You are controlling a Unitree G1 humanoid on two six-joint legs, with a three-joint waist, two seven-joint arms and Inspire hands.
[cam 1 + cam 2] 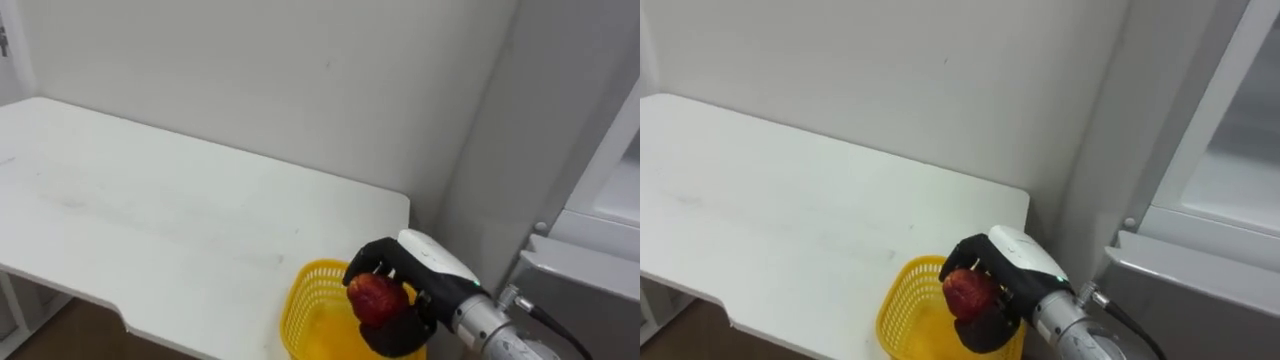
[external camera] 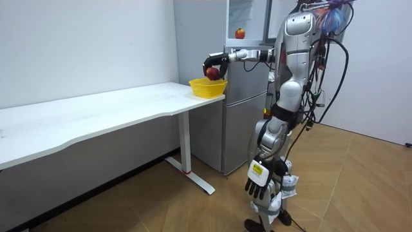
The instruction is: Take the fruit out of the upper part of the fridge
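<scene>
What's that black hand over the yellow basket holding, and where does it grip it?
A red apple, in the right hand: fingers curled round its sides, over the yellow basket. The left hand hangs open.

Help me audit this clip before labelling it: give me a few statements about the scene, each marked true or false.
1. The right hand is curled round a red apple. True.
2. That apple is held over the yellow basket. True.
3. The basket stands in the middle of the white table. False: it stands at the table's end nearest the fridge.
4. The left hand holds a second apple. False: it hangs open and empty by the robot's side.
5. Another apple sits in the fridge's upper compartment. True.
</scene>
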